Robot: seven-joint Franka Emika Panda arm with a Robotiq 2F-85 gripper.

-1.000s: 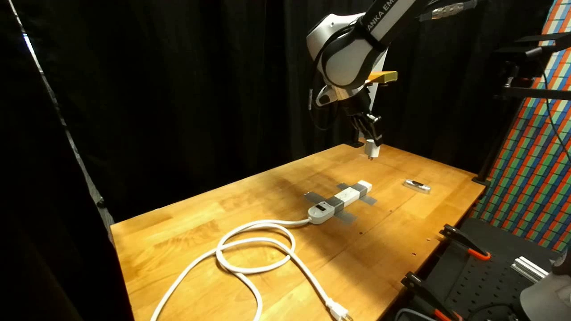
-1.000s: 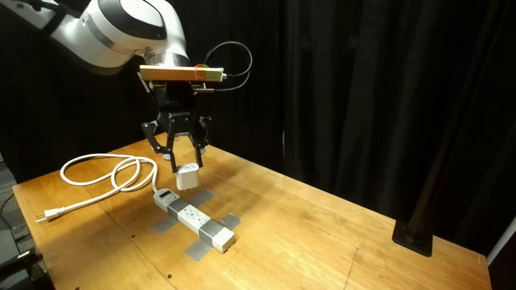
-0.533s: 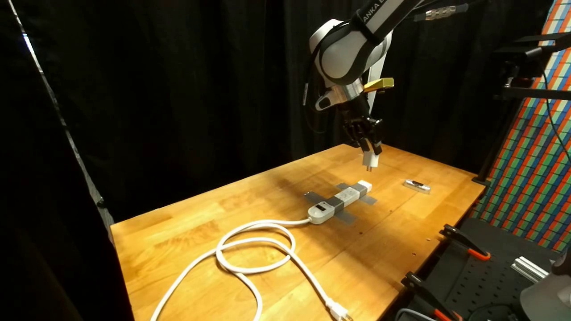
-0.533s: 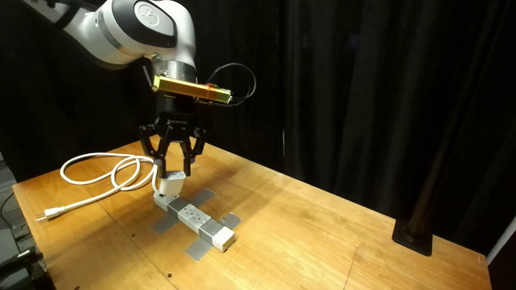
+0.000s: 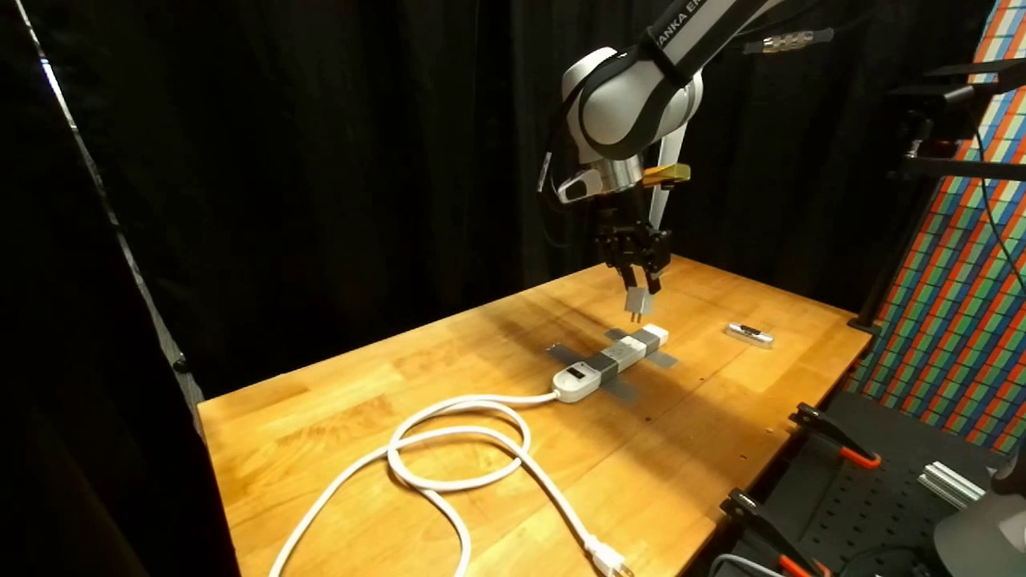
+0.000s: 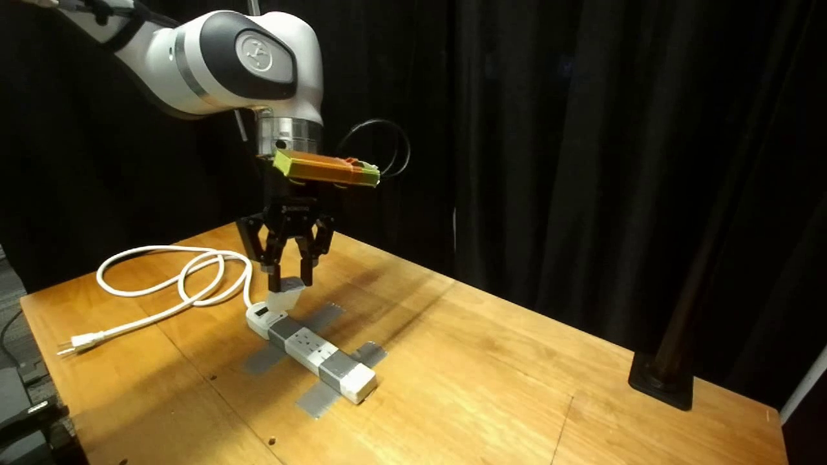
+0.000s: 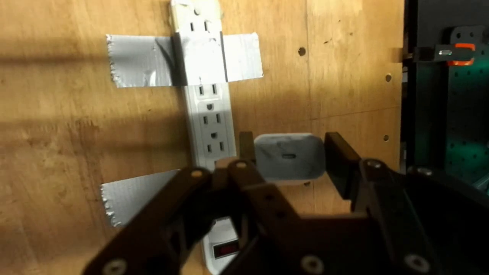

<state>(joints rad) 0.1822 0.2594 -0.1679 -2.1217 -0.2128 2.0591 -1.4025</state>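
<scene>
My gripper is shut on a white charger block, one finger on each side of it. In an exterior view the charger hangs with its metal prongs pointing down. A white power strip is taped to the wooden table below. From the wrist view the charger's top face, with a small slot in it, sits between the fingers, to the right of the strip's outlets. The gripper's arm links hide part of the strip near its red switch. The charger is held in the air, apart from the strip.
Grey tape crosses the strip. Its white cord lies looped on the table, ending in a plug. A small silver-and-black object lies nearby. Orange-tipped clamps grip the table edge. A black post base stands at a corner.
The gripper has come down with the charger and, in an exterior view, shifted left toward the strip. Its wrist has turned somewhat. The grip on the charger stays the same.
</scene>
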